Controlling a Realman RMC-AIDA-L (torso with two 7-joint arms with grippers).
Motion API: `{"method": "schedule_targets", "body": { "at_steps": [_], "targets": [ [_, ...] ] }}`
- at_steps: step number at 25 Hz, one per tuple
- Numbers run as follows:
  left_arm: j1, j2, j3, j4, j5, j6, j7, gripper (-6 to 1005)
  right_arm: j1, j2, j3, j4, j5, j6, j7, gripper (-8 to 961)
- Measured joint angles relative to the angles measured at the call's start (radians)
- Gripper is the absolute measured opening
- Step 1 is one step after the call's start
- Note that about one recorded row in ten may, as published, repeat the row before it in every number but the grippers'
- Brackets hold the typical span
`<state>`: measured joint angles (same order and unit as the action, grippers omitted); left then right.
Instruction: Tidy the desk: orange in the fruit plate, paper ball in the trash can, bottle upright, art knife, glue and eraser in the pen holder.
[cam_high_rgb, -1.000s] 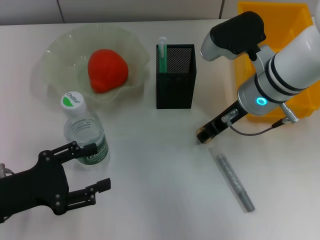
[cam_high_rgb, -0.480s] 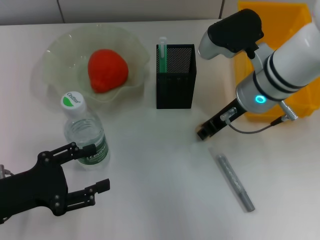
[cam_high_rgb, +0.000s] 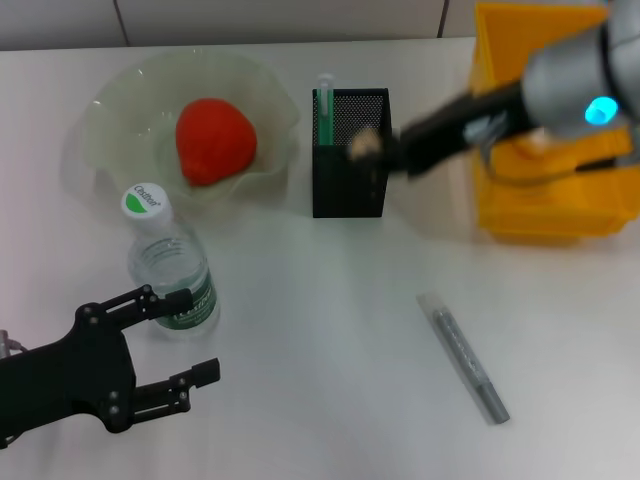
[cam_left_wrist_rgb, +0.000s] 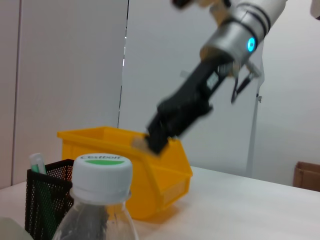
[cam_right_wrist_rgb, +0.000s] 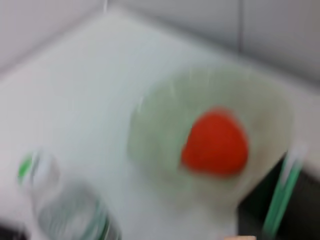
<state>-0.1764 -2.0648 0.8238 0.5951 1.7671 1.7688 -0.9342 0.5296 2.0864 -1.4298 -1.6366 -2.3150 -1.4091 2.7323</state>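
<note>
Above the pen holder (cam_high_rgb: 351, 152), at its right-hand rim in the head view, the right gripper (cam_high_rgb: 372, 148) is lifted off the table with its fingers pinched on the eraser (cam_high_rgb: 364, 144), a small tan block that shows at the very tip of the dark fingers. From the left wrist view the same gripper (cam_left_wrist_rgb: 152, 142) hangs in the air in front of the trash can (cam_left_wrist_rgb: 155, 172), with the eraser (cam_left_wrist_rgb: 139, 144) a pale patch at its lower end, higher than the pen holder (cam_left_wrist_rgb: 47, 197) and off to one side of it. A green and white stick stands upright in the back left corner of the pen holder. The orange (cam_high_rgb: 214, 140) lies in the fruit plate (cam_high_rgb: 120, 115), which sits at the far left of the table (cam_high_rgb: 320, 330); the right wrist view shows both, blurred. The bottle (cam_high_rgb: 168, 262) stands upright in front of the fruit plate, cap on top. The left gripper (cam_high_rgb: 170, 340) rests low at the near left with its black fingers spread apart and holding nothing, the upper finger just beside the bottle's label. A grey pen-shaped tool (cam_high_rgb: 467, 357) lies flat on the table at the near right, well apart from both grippers. The trash can (cam_high_rgb: 540, 215) stands at the far right, partly behind the right arm.
</note>
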Motion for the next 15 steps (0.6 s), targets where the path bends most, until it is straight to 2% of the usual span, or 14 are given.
{"method": "schedule_targets", "body": {
  "at_steps": [3, 7, 9, 10, 14, 15],
  "targets": [
    [0.000, 0.000, 0.000, 0.000, 0.000, 0.000, 0.000, 783, -0.001, -0.002, 0.041, 0.012, 0.005, 0.042, -0.019, 327],
    [-0.001, 0.000, 0.002, -0.008, 0.000, 0.000, 0.000, 783, 0.029, -0.005, 0.082, 0.097, 0.007, 0.118, -0.069, 346],
    [-0.001, 0.001, 0.002, -0.009, 0.000, -0.001, 0.000, 783, 0.089, -0.005, 0.109, 0.215, 0.011, 0.137, -0.109, 356],
    [-0.001, 0.001, 0.002, -0.009, 0.000, -0.002, 0.000, 783, 0.089, -0.005, 0.109, 0.215, 0.011, 0.137, -0.109, 361],
    [-0.003, 0.002, 0.002, -0.011, 0.000, -0.003, 0.000, 783, 0.172, -0.005, 0.129, 0.376, 0.012, 0.140, -0.147, 380],
    [-0.003, 0.002, 0.002, -0.011, 0.000, -0.003, 0.000, 783, 0.172, -0.005, 0.129, 0.376, 0.012, 0.140, -0.147, 385]
  ]
}}
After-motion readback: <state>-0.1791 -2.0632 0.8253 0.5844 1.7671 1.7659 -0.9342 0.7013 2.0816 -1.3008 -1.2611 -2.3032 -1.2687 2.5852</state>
